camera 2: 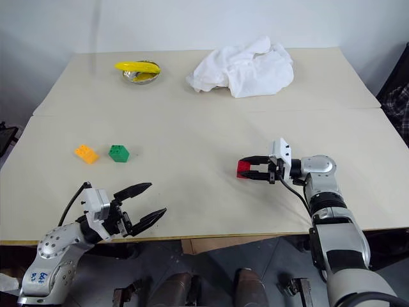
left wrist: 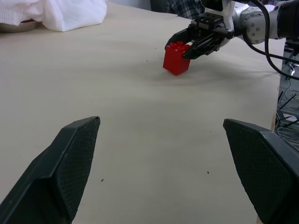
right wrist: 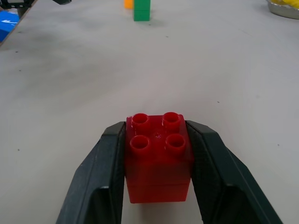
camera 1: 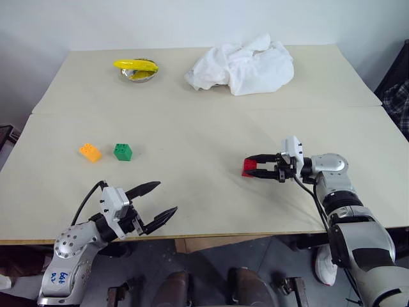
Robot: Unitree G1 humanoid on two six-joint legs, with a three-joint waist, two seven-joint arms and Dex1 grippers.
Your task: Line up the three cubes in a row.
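While the orange cube [camera 1: 90,151] and green cube [camera 1: 123,151] sit adjacent at nine o'clock on the worktop [camera 1: 204,115], the right tool [camera 1: 258,167] pinches the red cube [right wrist: 158,156] at three o'clock, unaligned; the left tool [camera 1: 155,206] stands spread.

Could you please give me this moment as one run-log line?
right tool: shut on red cube | left tool: open, empty | green cube, orange cube: side by side, apart
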